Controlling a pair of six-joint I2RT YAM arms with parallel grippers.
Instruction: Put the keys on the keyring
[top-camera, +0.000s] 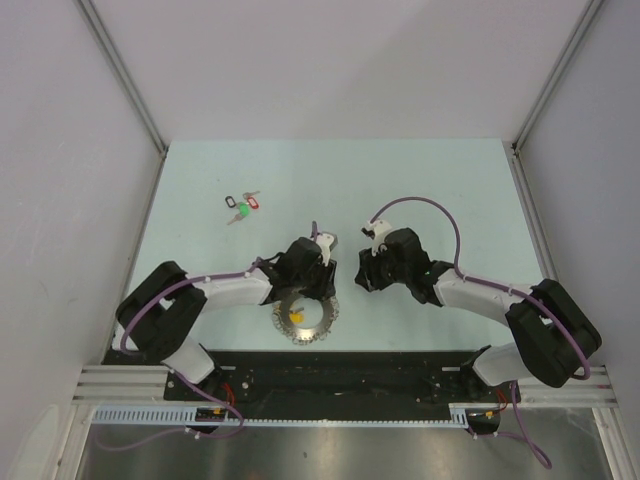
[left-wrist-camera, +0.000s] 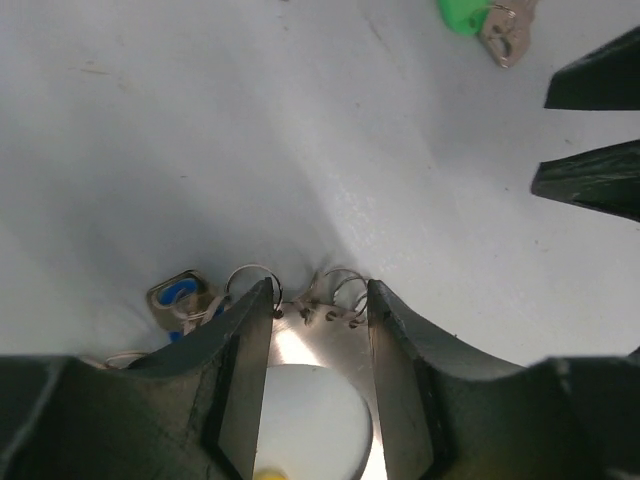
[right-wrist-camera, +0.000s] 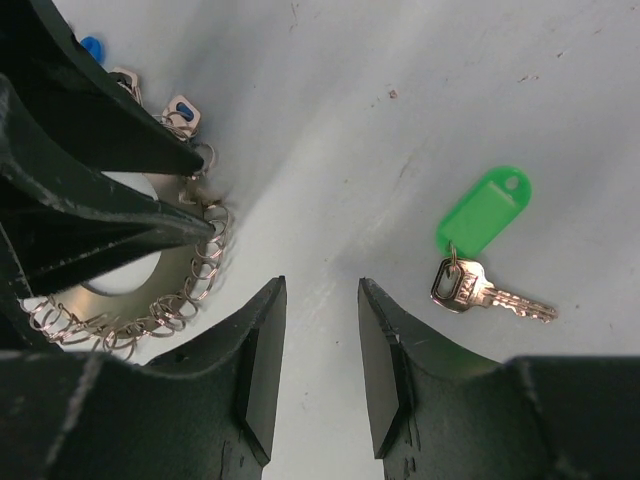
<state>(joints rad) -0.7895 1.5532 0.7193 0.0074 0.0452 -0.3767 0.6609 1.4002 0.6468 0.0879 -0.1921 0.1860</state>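
Getting the green key looks like the job right now. It lies flat on the table, all by itself, near the right gripper. That gripper's jaws stand about half open with nothing in them. The left gripper has its jaws about half open too. Its tips sit on the rim of the keyring, which lies flat on the table close to the arms. It seems to hold the ring down, not pinch it. The blue key sits right by the ring, and I cannot tell if it is on yet. Next, I think the right gripper must move over the green key, come down and close on it. The top view does not show the green key, but the right wrist view shows it well. Only the top view shows the other bunch of keys, well apart from the ring.
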